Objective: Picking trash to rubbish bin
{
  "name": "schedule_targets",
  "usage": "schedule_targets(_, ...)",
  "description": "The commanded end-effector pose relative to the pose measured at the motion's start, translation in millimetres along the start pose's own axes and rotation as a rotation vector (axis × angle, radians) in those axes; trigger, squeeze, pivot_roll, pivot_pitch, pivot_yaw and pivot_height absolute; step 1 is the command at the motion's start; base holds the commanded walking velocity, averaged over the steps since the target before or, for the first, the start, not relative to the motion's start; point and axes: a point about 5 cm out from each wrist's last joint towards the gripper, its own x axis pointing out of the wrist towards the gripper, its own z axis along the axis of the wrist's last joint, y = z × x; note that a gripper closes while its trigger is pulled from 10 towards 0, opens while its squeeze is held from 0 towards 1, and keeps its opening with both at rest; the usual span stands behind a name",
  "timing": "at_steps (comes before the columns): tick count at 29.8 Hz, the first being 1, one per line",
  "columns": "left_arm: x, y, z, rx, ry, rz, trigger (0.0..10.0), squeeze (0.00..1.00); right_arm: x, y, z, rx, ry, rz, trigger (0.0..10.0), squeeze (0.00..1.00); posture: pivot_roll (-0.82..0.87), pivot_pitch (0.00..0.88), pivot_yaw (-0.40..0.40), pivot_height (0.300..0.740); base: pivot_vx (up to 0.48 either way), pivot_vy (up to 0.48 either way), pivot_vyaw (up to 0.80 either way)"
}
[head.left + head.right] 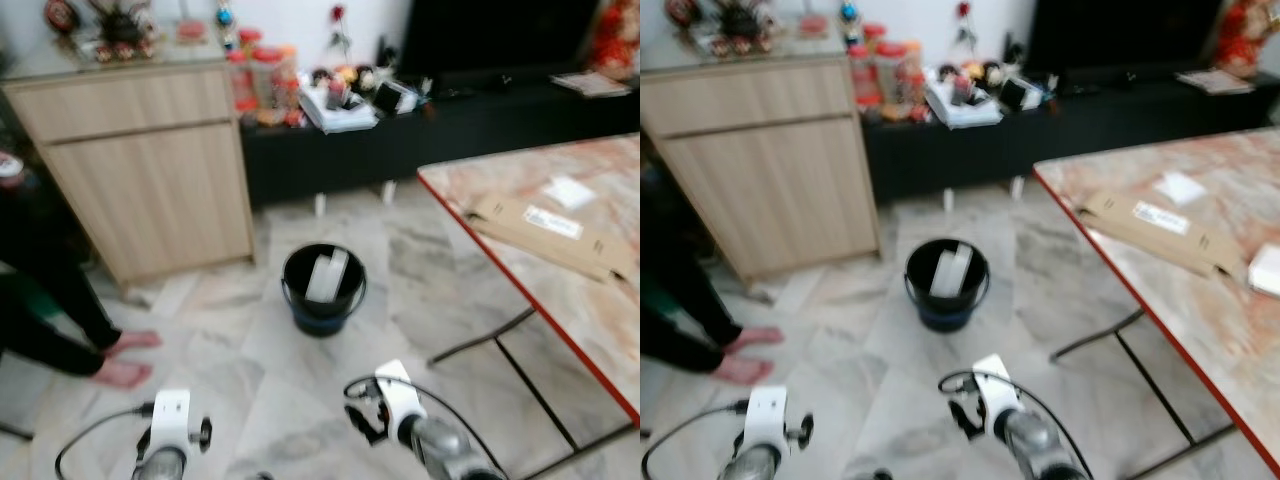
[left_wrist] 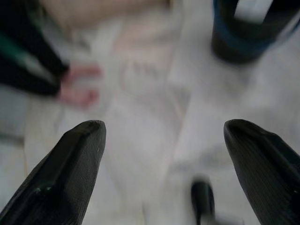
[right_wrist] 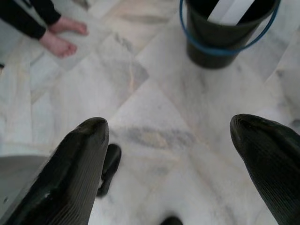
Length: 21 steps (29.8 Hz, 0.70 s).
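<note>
A black rubbish bin (image 1: pixel 323 300) with a blue handle stands on the marble floor ahead of me, and a white flat item (image 1: pixel 328 275) leans inside it. Flattened brown cardboard (image 1: pixel 550 235) and a white paper (image 1: pixel 570 190) lie on the marble-topped table (image 1: pixel 600 320) to my right. Both arms hang low over the floor, short of the bin. My left gripper (image 2: pixel 164 173) is open with nothing between its fingers, the bin (image 2: pixel 253 33) beyond it. My right gripper (image 3: pixel 171 173) is also open and holds nothing, with the bin (image 3: pixel 225 37) further on.
A person's bare feet (image 1: pixel 125 360) and dark-clad legs are on the floor at the left. A wooden cabinet (image 1: pixel 150 170) stands behind the bin on the left, and a cluttered black console (image 1: pixel 450 130) runs along the back wall. Table legs (image 1: pixel 500 345) reach down at the right.
</note>
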Motion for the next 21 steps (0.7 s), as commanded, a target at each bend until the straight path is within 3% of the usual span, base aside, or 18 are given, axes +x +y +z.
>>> schedule_targets(1, -2.5, 1.6, -4.8, 0.002, 0.005, 0.012, 10.0, 0.0, 2.0, 0.9, 8.5, -0.023, -0.028, 0.008, 10.0, 0.0, -0.05, 0.013, -0.012, 0.74, 0.0, 0.0, 0.0)
schedule_targets(6, 1.0, 6.8, 11.5, 0.001, -0.088, 0.045, 10.0, 0.0, 5.8, 1.2, 33.4, -0.05, -0.128, 0.021, 10.0, 0.0, -0.05, 0.004, -0.009, 0.74, 0.0, 0.0, 0.0)
schedule_targets(10, 1.8, 7.6, 15.8, 0.003, -0.111, 0.052, 10.0, 0.0, 6.9, 2.4, 39.1, -0.054, -0.149, 0.025, 10.0, 0.0, -0.04, 0.0, -0.009, 0.74, 0.0, 0.0, 0.0)
schedule_targets(17, 6.7, 7.7, 46.8, -0.031, -0.262, 0.064, 10.0, 0.0, 11.5, 13.7, 70.8, -0.094, -0.277, 0.074, 10.0, 0.0, -0.05, 0.0, -0.008, 0.74, 0.0, 0.0, 0.0)
schedule_targets(21, 6.9, 7.4, 50.0, -0.032, -0.279, 0.063, 10.0, 0.0, 11.6, 14.1, 74.3, -0.099, -0.292, 0.075, 10.0, 0.0, -0.05, 0.0, -0.008, 0.74, 0.0, 0.0, 0.0)
